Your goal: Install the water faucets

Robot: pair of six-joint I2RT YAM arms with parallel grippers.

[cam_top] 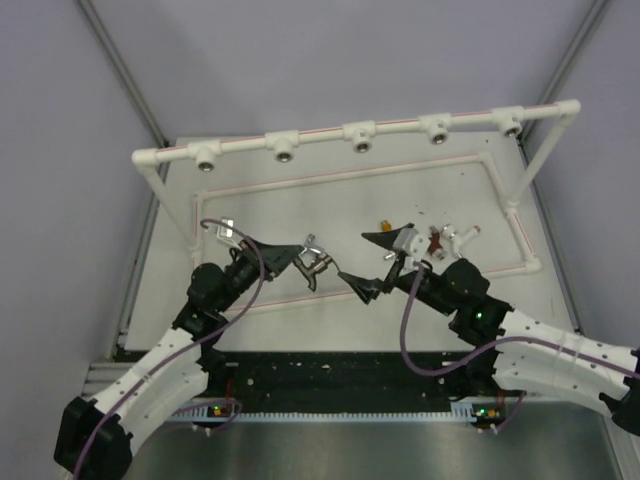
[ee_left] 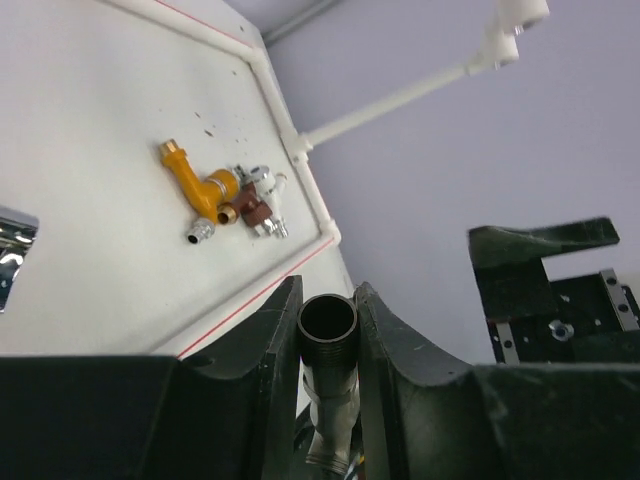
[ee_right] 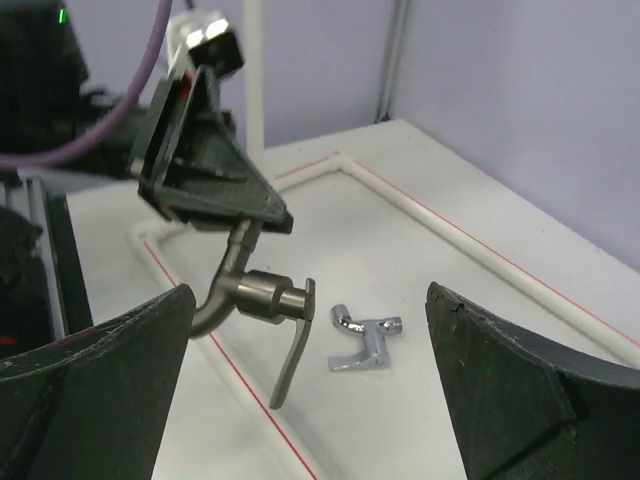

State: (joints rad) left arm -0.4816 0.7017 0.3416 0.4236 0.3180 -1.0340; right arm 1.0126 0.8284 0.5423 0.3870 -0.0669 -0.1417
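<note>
My left gripper (cam_top: 298,256) is shut on the threaded end of the dark grey faucet (cam_top: 317,268) and holds it above the table. The wrist view shows the threaded mouth (ee_left: 328,325) pinched between the jaws. My right gripper (cam_top: 372,264) is open and empty, facing that faucet (ee_right: 255,297), whose lever hangs down between its spread fingers (ee_right: 500,390). The silver faucet (ee_right: 366,345) lies on the table beyond it. The orange-gold (ee_left: 198,186), reddish-brown (ee_left: 253,211) and white (ee_left: 263,180) faucets lie bunched at the right, behind my right wrist (cam_top: 440,240).
A white pipe rail (cam_top: 320,140) with several round threaded sockets (cam_top: 285,151) stands across the back on upright legs. A low white pipe frame (cam_top: 505,205) with red lines borders the board. Purple walls close in on both sides.
</note>
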